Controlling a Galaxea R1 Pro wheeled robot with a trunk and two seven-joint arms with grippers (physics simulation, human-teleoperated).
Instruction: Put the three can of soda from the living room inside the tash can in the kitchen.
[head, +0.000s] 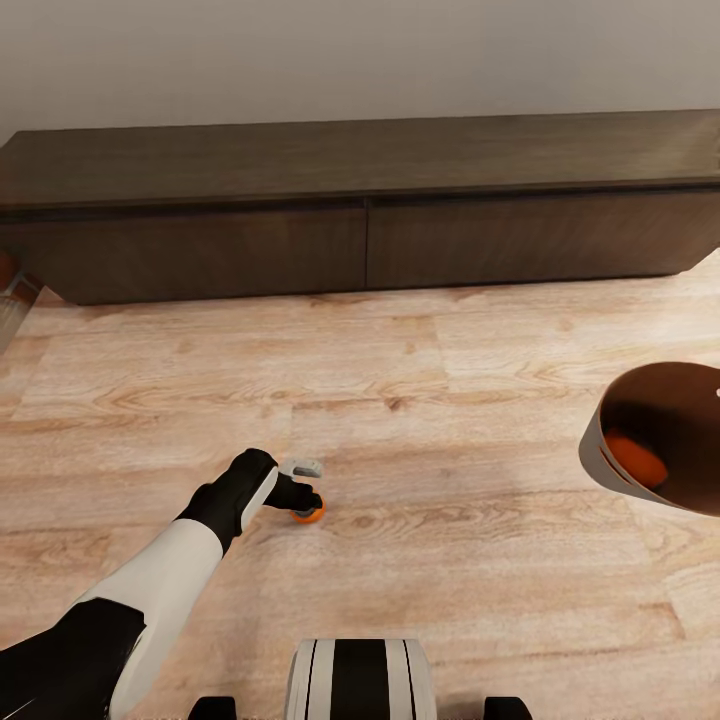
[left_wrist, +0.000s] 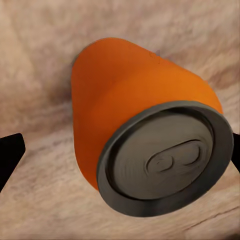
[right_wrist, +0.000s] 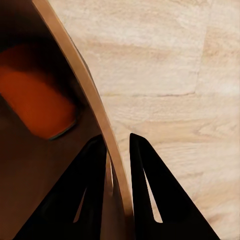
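The left gripper (head: 300, 500) reaches down over an orange soda can (head: 308, 514) standing on the wood floor (head: 450, 560), fingers spread either side without touching. At right, the right gripper (right_wrist: 119, 145) is clamped on the trash can's (head: 600, 450) rim; a second orange can (head: 637, 460) lies inside. Beyond stands a long dark cabinet (head: 360, 210).
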